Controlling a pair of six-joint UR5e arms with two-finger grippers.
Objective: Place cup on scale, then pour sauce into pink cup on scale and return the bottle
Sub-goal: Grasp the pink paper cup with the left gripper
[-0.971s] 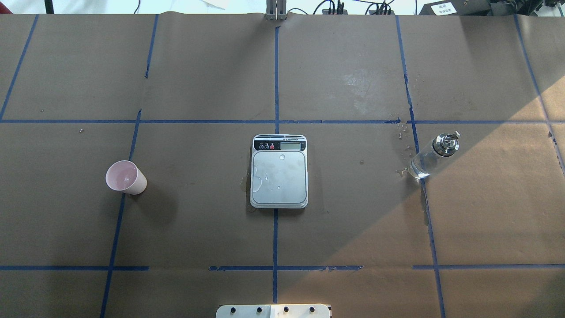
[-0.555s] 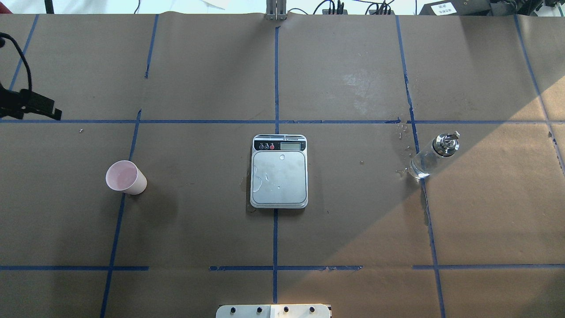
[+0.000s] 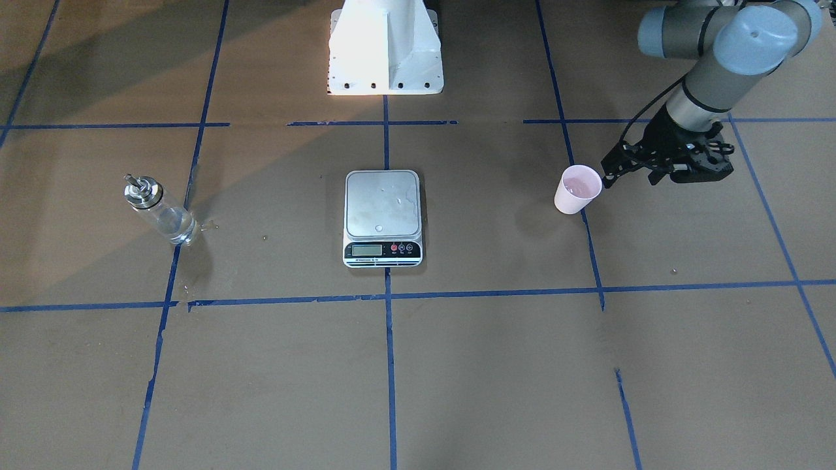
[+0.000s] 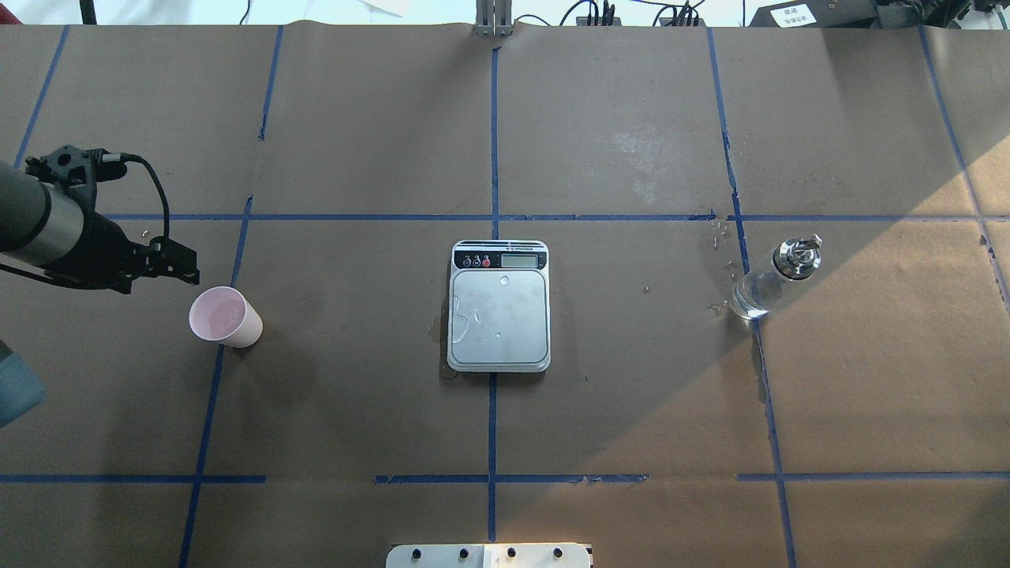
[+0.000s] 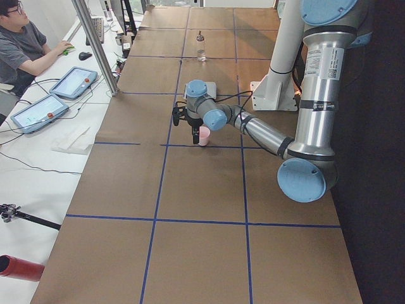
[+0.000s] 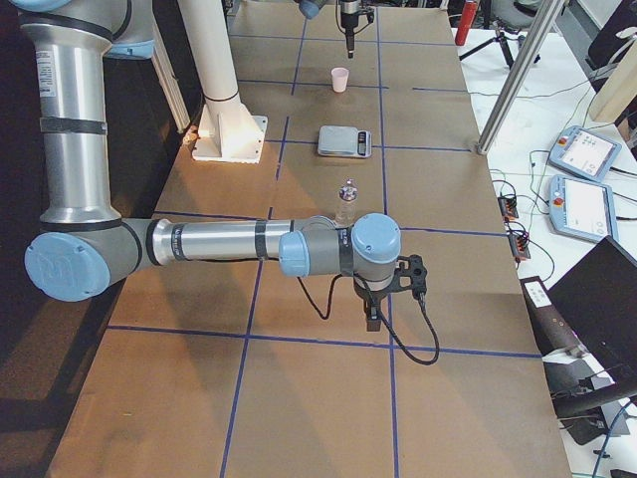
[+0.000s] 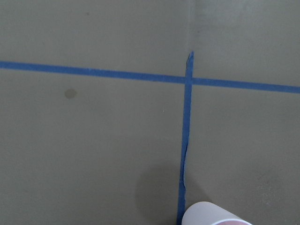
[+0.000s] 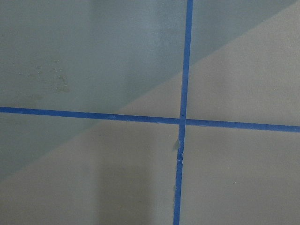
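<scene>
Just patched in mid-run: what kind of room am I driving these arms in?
Most likely a robotics lab test bench, not a kitchen: the table is papered brown and gridded with blue tape, and an operator sits beside it with two touchscreen pendants.

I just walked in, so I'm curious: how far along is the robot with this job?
Nothing looks finished. The pink cup stands on the table, away from the scale, whose platform holds only droplets. In hand: the left gripper hovers beside the cup, not holding it. Left: cup onto scale, pour from the glass bottle, put it back.
</scene>
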